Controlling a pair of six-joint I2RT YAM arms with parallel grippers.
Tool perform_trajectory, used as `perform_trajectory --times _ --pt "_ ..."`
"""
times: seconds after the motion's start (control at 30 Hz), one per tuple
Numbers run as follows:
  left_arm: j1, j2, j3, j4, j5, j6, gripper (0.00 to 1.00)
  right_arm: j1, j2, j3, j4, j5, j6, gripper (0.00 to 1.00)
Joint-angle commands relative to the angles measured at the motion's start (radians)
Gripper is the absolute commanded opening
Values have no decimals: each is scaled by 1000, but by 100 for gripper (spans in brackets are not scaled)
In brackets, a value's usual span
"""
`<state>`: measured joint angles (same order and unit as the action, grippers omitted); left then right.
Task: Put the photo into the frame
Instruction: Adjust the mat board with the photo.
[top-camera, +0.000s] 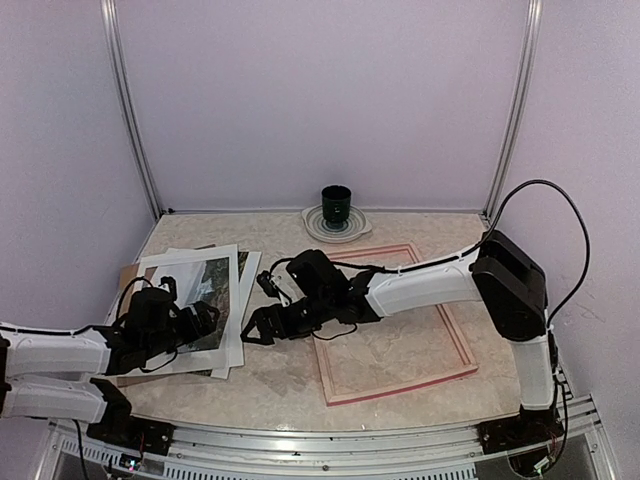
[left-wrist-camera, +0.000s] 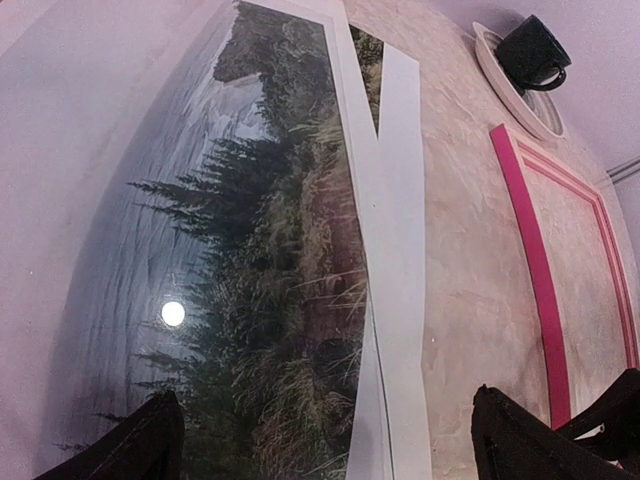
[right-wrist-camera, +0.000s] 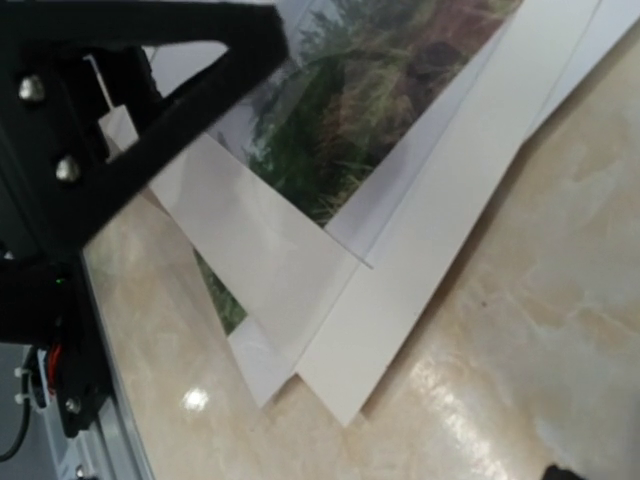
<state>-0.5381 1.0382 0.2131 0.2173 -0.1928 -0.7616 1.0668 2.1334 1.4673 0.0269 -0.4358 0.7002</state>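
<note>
At the left of the desk (top-camera: 290, 380), the left claw (left-wrist-camera: 325, 405) hangs directly above the photo (left-wrist-camera: 250, 300), its jaws spread wide and nothing between them. The print lies flat, picture side up, on a loose stack. The white mat board (left-wrist-camera: 400, 230) shows beside its 3 o'clock edge, and a brown backing board (top-camera: 128, 275) peeks out at 10 o'clock.

Just past the stack's 3 o'clock edge, the right claw (top-camera: 258, 325) sits low over the desk, jaws likewise apart and gripping nothing. Its wrist view shows the fanned corners of the sheets close below one finger (right-wrist-camera: 130, 110).

Further toward 3 o'clock, apart from the stack, the frame (top-camera: 395, 320) lies flat and empty, with bare desk showing through its opening. At 12 o'clock of the frame, near the back wall, a dark cup (top-camera: 336, 203) stands on a saucer (top-camera: 358, 228).

Progress, as judged here: no part of the photo is inside the frame, and neither claw has a grip on it. Picking up the print, carrying it across and seating it within the rim are all left to do.
</note>
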Motion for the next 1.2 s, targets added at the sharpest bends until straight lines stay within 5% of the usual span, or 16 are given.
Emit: perform_trajectory --times 0.0,0.67,0.9,1.17 --pt "-33 58 -8 96 7 -15 99 21 26 35 -18 31 2 95" --pt "-161 286 42 274 31 -63 99 22 31 25 -72 96 44 96" --pt "-131 118 87 106 -110 -36 99 21 29 21 -50 63 56 94" --pt "36 -19 60 -28 -108 -35 99 42 48 79 -63 -10 79 91"
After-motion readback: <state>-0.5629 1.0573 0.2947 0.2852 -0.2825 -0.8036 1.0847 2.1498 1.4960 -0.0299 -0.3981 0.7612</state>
